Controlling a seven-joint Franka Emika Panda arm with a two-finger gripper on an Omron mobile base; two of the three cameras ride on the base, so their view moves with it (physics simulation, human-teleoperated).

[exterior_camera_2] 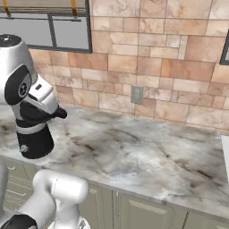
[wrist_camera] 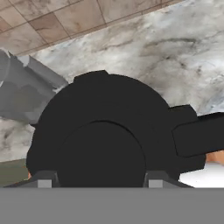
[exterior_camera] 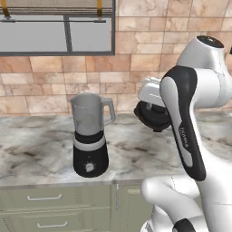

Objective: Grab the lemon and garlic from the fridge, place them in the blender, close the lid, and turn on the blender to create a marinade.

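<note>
The lid (wrist_camera: 109,131) sits clamped in the claw (wrist_camera: 101,179), raised right of the blender (exterior_camera: 90,136)

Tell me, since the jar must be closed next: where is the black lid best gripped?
By its raised round knob, from the top. In the hand view the lid is a broad disc, likely too wide to span, and the pincer seems shut on that knob already.
</note>
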